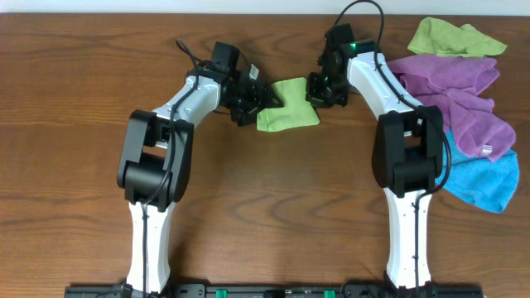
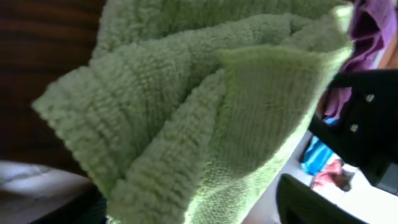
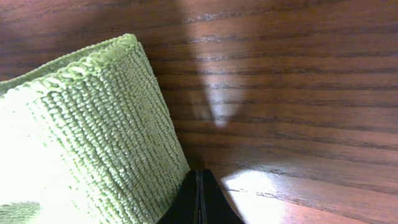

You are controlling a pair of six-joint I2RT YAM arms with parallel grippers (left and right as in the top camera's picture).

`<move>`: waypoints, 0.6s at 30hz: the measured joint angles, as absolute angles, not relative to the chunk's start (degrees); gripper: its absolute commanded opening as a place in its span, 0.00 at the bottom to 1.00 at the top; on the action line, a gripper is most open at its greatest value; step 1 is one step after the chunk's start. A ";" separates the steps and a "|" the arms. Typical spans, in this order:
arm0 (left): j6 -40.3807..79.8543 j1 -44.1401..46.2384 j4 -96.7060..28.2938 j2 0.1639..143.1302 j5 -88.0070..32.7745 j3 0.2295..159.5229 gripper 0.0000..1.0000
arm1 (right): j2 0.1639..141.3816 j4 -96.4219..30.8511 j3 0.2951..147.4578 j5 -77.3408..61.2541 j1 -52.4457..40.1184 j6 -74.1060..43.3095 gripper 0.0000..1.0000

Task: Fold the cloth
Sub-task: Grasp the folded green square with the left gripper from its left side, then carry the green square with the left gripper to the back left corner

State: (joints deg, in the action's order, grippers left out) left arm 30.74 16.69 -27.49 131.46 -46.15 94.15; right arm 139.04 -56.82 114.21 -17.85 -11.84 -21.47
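A heap of spare cloths is crowding the far right corner of the surface (image 1: 74, 124): a lime cloth (image 1: 454, 36) is lying nearest the far edge, a purple cloth (image 1: 447, 76) is spreading below it, a second purple cloth (image 1: 483, 126) with a small white tag is overlapping that one, and a blue cloth (image 1: 490, 180) is sticking out toward the right edge. The right arm is reaching just beside this heap, its forearm crossing the purple edge in the overhead view.

The green cloth (image 1: 287, 106) is sitting well apart from the heap, about midway along the far edge, folded into a rough square with rounded, puffy sides. It is sitting between the two arms. The left fingers (image 1: 252, 103) are touching its left side, and the right fingers (image 1: 319, 91) are sitting at its upper right corner.

In the left wrist view the cloth (image 2: 205, 112) is filling nearly the whole picture, its looped terry pile bunching into thick soft folds with a stitched hem; the left fingers are open. In the right wrist view the right fingers (image 3: 189, 202) are pressing together into a dark wedge, clenched, just beside the cloth's ribbed edge (image 3: 93, 137). The surface is showing dark glossy wood grain with a pale glare.
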 measured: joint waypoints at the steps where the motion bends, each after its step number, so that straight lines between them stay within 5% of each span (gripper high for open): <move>1: 30.70 16.71 -27.66 131.68 -46.24 94.15 0.53 | 139.04 -56.97 114.21 -18.13 -11.84 -21.47 0.01; 3: 31.16 16.73 -28.08 131.92 -46.02 94.13 0.37 | 139.04 -57.17 114.21 -18.50 -11.86 -21.47 0.01; 5: 31.31 16.73 -28.29 132.27 -45.56 94.08 0.08 | 139.04 -57.36 114.21 -18.68 -11.86 -21.47 0.01; 18: 33.52 10.96 -23.44 133.14 -47.31 97.78 0.06 | 138.67 -68.01 120.18 -17.04 -7.81 -19.51 0.02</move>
State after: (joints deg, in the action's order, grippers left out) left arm 33.52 10.96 -23.44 133.14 -47.31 97.78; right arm 138.67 -68.01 120.18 -17.04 -7.81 -19.51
